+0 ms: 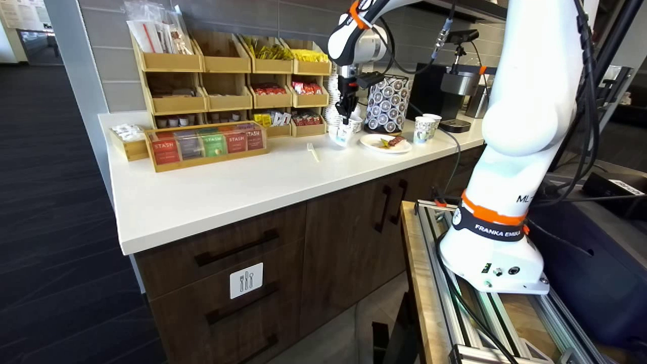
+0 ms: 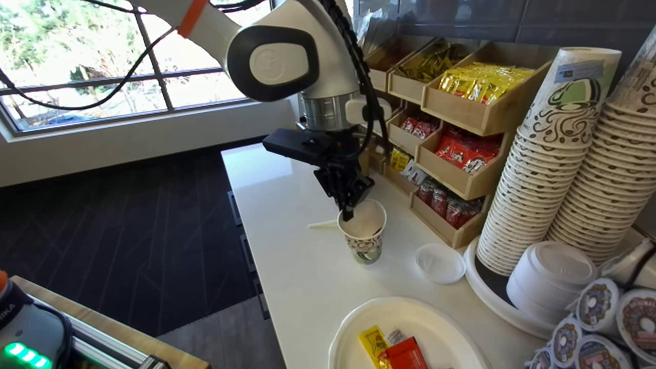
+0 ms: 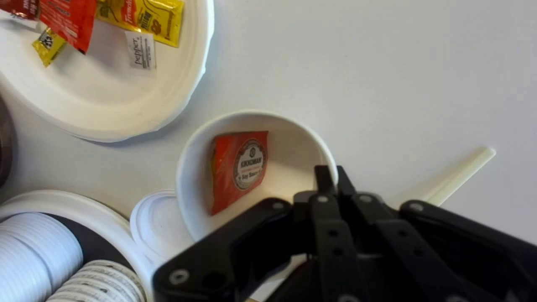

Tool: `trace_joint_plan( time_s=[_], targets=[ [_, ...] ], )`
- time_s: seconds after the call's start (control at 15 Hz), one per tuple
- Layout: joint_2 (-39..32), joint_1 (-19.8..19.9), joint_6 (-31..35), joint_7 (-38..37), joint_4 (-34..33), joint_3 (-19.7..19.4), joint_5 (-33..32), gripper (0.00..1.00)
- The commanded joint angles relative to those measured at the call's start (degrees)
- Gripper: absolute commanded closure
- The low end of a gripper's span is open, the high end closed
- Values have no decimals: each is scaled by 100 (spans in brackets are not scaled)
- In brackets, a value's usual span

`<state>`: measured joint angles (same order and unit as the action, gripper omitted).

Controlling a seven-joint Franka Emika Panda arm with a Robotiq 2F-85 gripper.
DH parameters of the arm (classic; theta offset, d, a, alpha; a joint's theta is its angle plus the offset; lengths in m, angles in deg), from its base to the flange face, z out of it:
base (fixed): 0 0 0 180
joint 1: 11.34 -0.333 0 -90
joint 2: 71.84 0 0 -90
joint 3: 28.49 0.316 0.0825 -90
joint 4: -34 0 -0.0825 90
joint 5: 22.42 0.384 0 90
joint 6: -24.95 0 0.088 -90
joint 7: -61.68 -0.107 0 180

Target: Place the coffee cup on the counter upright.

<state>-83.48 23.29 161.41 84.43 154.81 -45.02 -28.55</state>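
Gripper (image 3: pixel 334 176): closest in your wrist view. Jaws all but together, just the wall of the coffee cup (image 2: pixel 365 245) between them, one finger inside, one outside.
Rim risk: you're pinching thin wall on one side only. Press down too hard and it could fold; open off-square and the inside finger could hook the rim and tip the cup.
Soy sauce packet (image 3: pixel 240 167): inside the cup, toward the side away from your fingers. Off-centre weight, may swing the cup in that pinch.
Cup base: over the counter (image 2: pixel 307 277); can't tell if it touches. Let go with a gap or lean and it could topple. Drift toward the white lid (image 2: pixel 441 263) and the base could land on its edge.
Cup axis: mouth up, base down, long axis near vertical, maybe a slight lean.
White fork (image 3: pixel 461 176): near the cup, opposite side from the lid.
Plate (image 3: pixel 100 109): farther along, apart from the cup, condiment packets (image 3: pixel 142 19) on it.
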Motion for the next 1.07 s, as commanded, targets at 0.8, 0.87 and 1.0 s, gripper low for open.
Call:
trace_joint_plan(
  time_s=[0.8, 0.87, 1.0],
  targets=[
    [227, -949, -1100, -288, 62, -329, -765, 42],
    [311, -932, -1189, -186, 49, -321, -644, 33],
    [540, -898, -1376, -70, 51, -333, -352, 19]
  ],
)
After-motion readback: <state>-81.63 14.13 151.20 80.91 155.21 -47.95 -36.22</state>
